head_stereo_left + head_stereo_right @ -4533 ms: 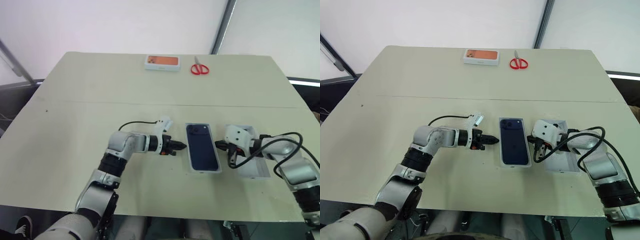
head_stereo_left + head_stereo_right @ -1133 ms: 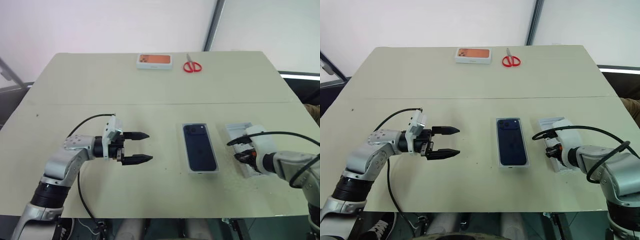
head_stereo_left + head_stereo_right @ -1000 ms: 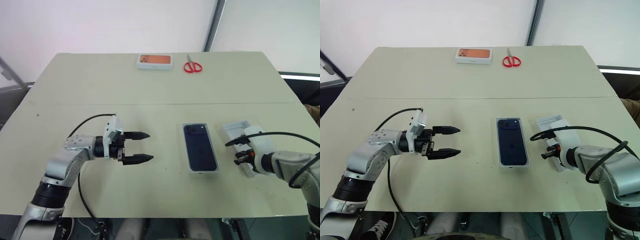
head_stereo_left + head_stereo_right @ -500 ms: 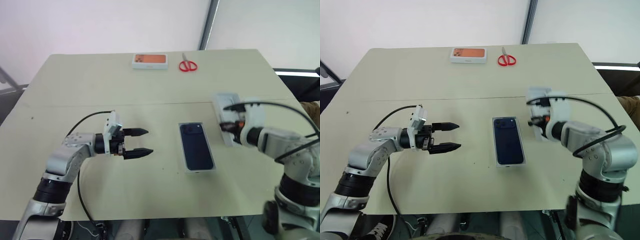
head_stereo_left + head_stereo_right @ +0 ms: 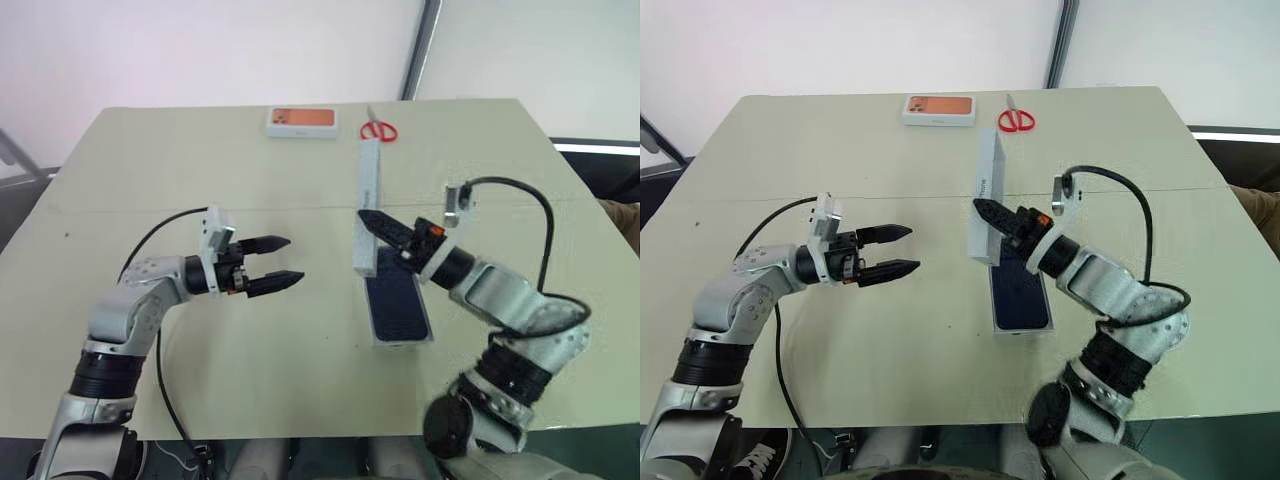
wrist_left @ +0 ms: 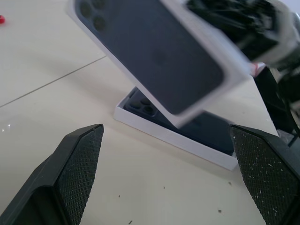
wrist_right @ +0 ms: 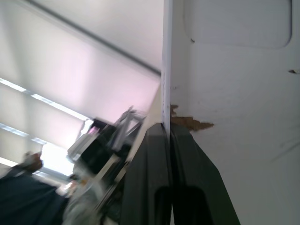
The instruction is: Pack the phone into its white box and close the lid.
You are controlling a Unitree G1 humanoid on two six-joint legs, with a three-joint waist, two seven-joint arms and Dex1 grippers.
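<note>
The right gripper (image 5: 990, 213) is clamped on one wall of the lid (image 5: 367, 205), holding it on edge in the air just above the far end of the white box (image 5: 402, 342). The phone (image 5: 397, 302) lies in that box, below the fingers. The lid's printed blue face looks turned toward the left gripper (image 5: 283, 264), which hangs spread wide and empty, well apart over the table (image 5: 200, 160).
</note>
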